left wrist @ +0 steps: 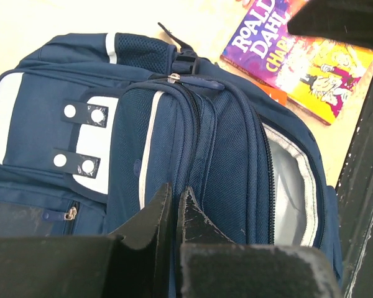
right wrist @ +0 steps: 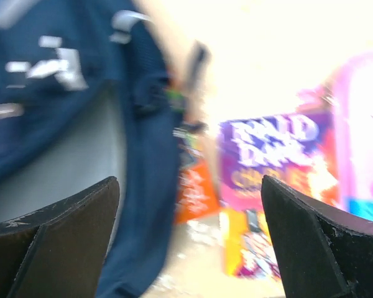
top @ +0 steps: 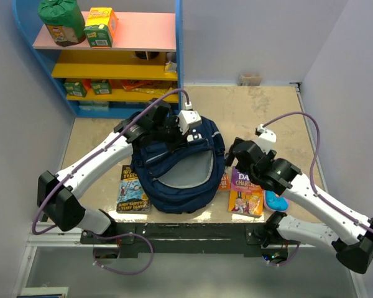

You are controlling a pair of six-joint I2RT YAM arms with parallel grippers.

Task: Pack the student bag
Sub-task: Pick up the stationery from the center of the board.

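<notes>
Looking down at the table (top: 267, 105), the bag (top: 174, 167) is lying flat in the middle between the two arms. Its main compartment is gaping open and grey lining is showing.

The left gripper (left wrist: 176, 200) is hovering over the top end of the bag with its fingers (left wrist: 161, 214) squeezed together. The tips are sitting right against the navy fabric of the front pocket. Can't tell if any cloth is actually pinched in there. White patches with snap buttons are showing on the bag just beside it.

The right gripper (right wrist: 186, 236) is hanging at the bag's right edge with its fingers spread wide and holding nothing. That wrist view is pretty blurry though.

Just right of the bag a purple book (top: 247, 192) is lying flat, reading "ROALD DAHL" with "CHA…" under it before it gets cut off. An orange book (top: 224, 181) is peeking out between it and the bag. A blue thing (top: 275, 200) is lying further right, too small to make out.

Left of the bag another book (top: 132, 189) is showing "TREE…" on the cover; the rest is too small to read. Behind the bag a shelf (top: 112, 40) is holding boxes with unreadable labels.
</notes>
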